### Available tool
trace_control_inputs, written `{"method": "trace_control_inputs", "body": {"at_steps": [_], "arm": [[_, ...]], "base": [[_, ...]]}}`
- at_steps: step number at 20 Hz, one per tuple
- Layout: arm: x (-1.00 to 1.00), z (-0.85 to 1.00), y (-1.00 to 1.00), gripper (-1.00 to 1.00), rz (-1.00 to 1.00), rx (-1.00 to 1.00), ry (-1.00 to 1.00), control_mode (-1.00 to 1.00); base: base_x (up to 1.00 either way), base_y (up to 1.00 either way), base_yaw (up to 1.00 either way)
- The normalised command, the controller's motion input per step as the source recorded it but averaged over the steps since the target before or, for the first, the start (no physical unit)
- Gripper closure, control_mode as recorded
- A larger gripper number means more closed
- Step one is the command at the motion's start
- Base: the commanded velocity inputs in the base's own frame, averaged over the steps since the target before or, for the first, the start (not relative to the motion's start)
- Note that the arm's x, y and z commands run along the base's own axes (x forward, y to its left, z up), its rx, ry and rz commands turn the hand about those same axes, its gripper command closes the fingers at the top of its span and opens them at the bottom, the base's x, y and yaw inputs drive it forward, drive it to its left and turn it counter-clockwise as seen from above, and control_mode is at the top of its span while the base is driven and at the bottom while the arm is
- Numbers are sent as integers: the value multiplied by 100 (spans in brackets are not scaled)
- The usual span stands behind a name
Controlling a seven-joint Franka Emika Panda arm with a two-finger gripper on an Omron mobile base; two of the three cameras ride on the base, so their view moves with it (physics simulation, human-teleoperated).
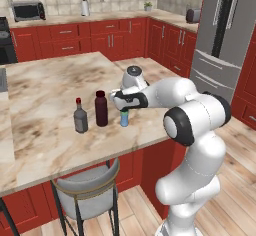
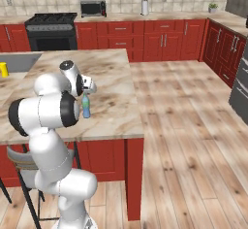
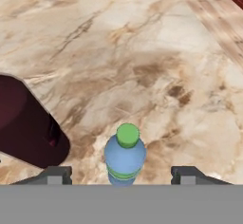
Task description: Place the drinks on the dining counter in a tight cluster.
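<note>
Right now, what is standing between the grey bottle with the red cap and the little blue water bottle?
The dark maroon bottle stands between the grey bottle and the water bottle on the dining counter, as the left base view shows.

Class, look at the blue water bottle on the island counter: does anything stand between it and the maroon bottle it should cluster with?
Nothing visible does. The water bottle stands upright just right of the maroon bottle, with only bare counter between them. The open end effector sits above the water bottle, its fingertips on either side and apart from it.

grey stool (image 1: 85,187), toaster oven (image 1: 28,11), black stove (image 2: 50,29), steel fridge (image 1: 225,30)
</note>
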Motion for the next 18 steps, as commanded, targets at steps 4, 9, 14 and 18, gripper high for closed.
{"method": "trace_control_inputs", "body": {"at_steps": [4,9,14,18], "arm": [[-4,-1,0,-100,0,0,-1,-100],[-41,44,-1,-100,0,0,-12,-100],[-98,66,-28,-100,-3,10,-3,-100],[-100,76,-58,-100,-3,17,12,-100]], "base": [[0,0,0],[0,0,0],[0,0,0],[0,0,0]]}}
